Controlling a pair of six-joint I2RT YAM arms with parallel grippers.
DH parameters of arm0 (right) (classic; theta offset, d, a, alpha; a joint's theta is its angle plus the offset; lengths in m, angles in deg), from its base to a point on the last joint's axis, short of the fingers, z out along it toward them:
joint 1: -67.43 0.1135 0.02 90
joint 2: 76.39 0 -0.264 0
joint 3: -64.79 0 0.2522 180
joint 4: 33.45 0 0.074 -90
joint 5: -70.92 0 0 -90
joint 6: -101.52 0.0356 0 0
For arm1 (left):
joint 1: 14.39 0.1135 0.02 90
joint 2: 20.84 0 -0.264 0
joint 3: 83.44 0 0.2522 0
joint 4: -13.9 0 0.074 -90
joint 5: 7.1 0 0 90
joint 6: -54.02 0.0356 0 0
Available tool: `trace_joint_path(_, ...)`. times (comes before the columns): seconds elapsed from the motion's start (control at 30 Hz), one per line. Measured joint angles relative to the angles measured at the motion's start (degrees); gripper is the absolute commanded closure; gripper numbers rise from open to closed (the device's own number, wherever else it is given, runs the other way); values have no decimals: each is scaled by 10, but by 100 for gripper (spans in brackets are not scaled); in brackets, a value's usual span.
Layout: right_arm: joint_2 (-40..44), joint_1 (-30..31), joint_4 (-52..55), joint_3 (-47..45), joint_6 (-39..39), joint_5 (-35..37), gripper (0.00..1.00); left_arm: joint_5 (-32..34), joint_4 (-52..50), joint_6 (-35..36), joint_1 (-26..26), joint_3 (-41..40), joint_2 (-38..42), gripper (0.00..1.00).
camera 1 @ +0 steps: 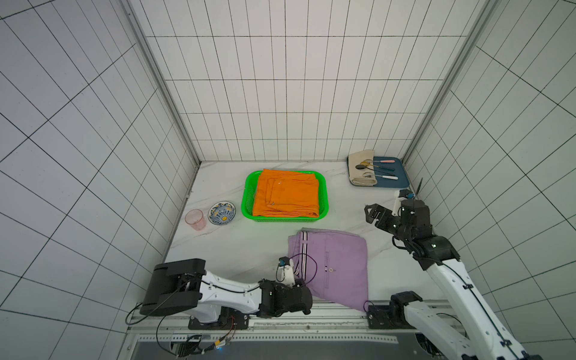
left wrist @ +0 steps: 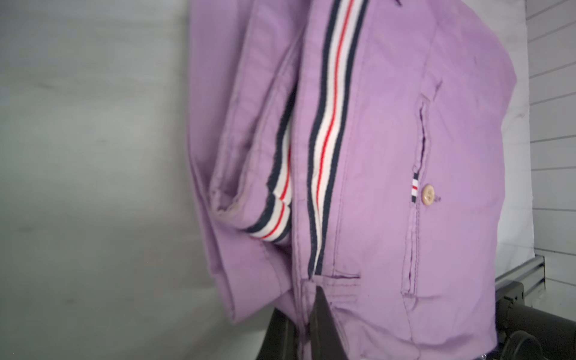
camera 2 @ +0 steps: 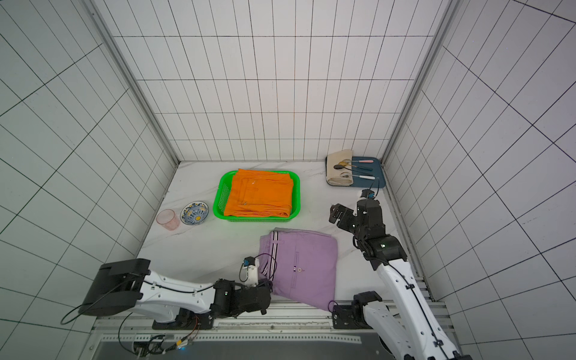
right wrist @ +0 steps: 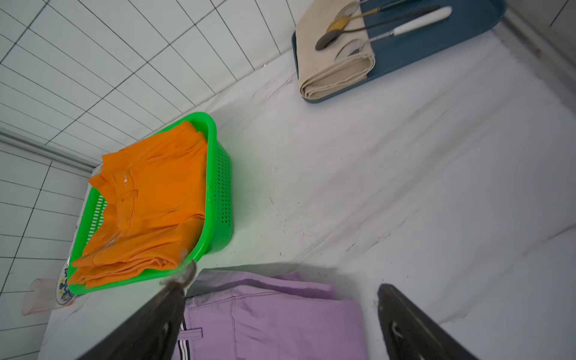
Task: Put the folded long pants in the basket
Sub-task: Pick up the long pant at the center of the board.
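Two pants bundles in scene.
- Lilac pants: judged soft, light and limp, likely to sag or unfold if lifted by one layer; best pinched through all layers at an edge. Spread on table, near edge clamped in closed left gripper, far edge near wide-open, empty right gripper.
- Basket: ahead of both grippers, holds orange pants.
- Details on lilac pants: striped side tape, pale button.

Probably a lab test cell: tiled walls, marble tabletop, aluminium rail.
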Motion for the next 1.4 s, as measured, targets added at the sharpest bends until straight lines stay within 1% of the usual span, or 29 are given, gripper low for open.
trace_joint_path(0.1,-48,-1,-29,-29,10,-51,1,25,-23,-40,-2,-73,94,100)
trace_joint_path(0.2,-86,0,-69,-69,25,-101,1,45,-76,-66,-2,-109,179,100)
trace_joint_path(0.23,-94,5,-81,-85,31,-115,1,51,-100,-71,-2,-113,205,98)
trace_joint_path(0.27,-100,12,-91,-98,37,-124,1,56,-120,-73,-2,-115,226,93)
trace_joint_path(0.33,-105,36,-102,-116,49,-133,0,64,-150,-72,-2,-117,268,79)
trace_joint_path(0.4,-104,70,-112,-125,61,-138,0,71,-174,-67,-2,-118,307,57)
trace_joint_path(0.47,-104,113,-125,-129,74,-135,0,77,-198,-61,-2,-118,341,29)
trace_joint_path(0.5,-104,133,-131,-130,81,-134,0,79,-209,-60,-2,-117,356,20)
trace_joint_path(0.53,-104,151,-136,-132,87,-134,0,81,-223,-61,-2,-117,371,14)
trace_joint_path(0.57,-107,168,-145,-134,94,-133,0,85,-236,-61,-2,-117,386,10)
trace_joint_path(0.63,-122,185,-166,-141,104,-136,0,91,-264,-60,-2,-117,414,9)
trace_joint_path(0.73,-163,187,-191,-152,115,-133,0,103,-317,-58,-2,-109,455,8)
trace_joint_path(0.87,-224,192,-230,-170,130,-137,6,140,-397,-58,-2,-82,506,8)
trace_joint_path(0.9,-236,195,-240,-171,132,-139,7,149,-416,-58,-2,-76,520,6)
trace_joint_path(0.93,-245,199,-259,-170,134,-139,10,159,-436,-59,-2,-71,536,4)
trace_joint_path(0.97,-254,205,-271,-170,136,-141,17,169,-457,-59,-2,-66,553,3)
trace_joint_path(1.0,-262,210,-286,-170,138,-141,27,175,-471,-56,-2,-63,568,3)
trace_joint_path(1.07,-283,217,-308,-169,140,-145,57,193,-506,-49,0,-55,608,3)
trace_joint_path(1.13,-301,221,-315,-169,144,-146,79,202,-530,-31,2,-48,649,3)
trace_joint_path(1.2,-309,221,-316,-169,145,-146,88,205,-539,-2,6,-43,691,3)
trace_joint_path(1.27,-307,222,-317,-169,144,-145,92,200,-534,38,13,-39,726,3)
trace_joint_path(1.33,-298,223,-311,-169,144,-141,93,184,-509,78,23,-38,725,3)
trace_joint_path(1.4,-284,223,-304,-169,141,-134,94,151,-457,119,44,-41,703,3)
